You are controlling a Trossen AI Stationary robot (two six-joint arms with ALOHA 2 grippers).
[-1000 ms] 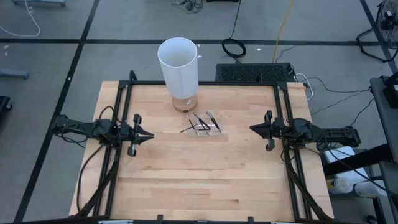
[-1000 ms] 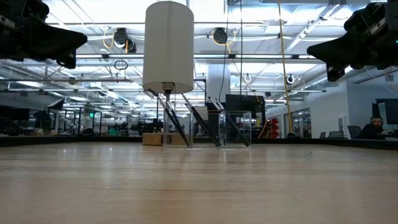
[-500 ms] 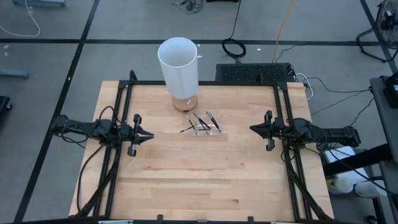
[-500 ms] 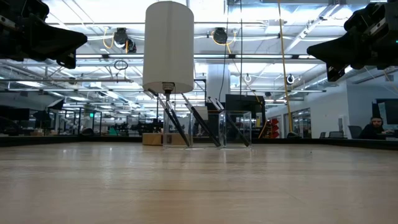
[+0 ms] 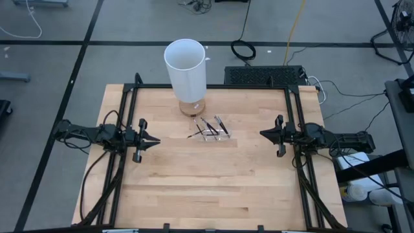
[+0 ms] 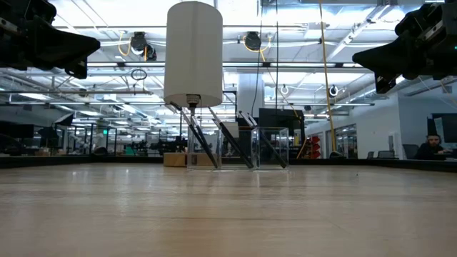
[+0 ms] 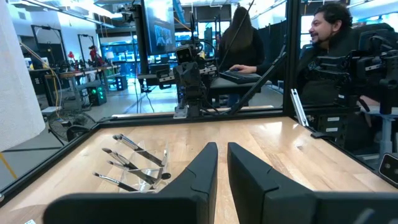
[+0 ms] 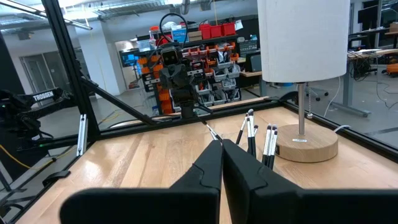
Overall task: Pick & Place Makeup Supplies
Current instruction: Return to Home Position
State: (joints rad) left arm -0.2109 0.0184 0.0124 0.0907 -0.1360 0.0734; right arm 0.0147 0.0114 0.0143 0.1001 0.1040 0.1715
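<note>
Makeup brushes [image 5: 208, 128] lodged in clear organizer [image 5: 222, 137], both arms parked and empty

Brushes lean at mixed angles in the organizer, just 12 o'clock of table [image 5: 207, 188] centre, one jutting toward 9 o'clock; white lamp [image 5: 185, 65] stands close at their 12 o'clock. Judged very light, thin and stiff in the handle, soft at the pale bristle end, prone to roll or slip; best taken mid-handle, across the shaft, clear of the bristles. Left gripper [image 5: 157, 140] hangs well apart at 9 o'clock, fingers closed to a slim slit, holding nothing. Right gripper [image 5: 262, 134] hangs well apart at 3 o'clock, fingers pressed together, likewise empty
</note>
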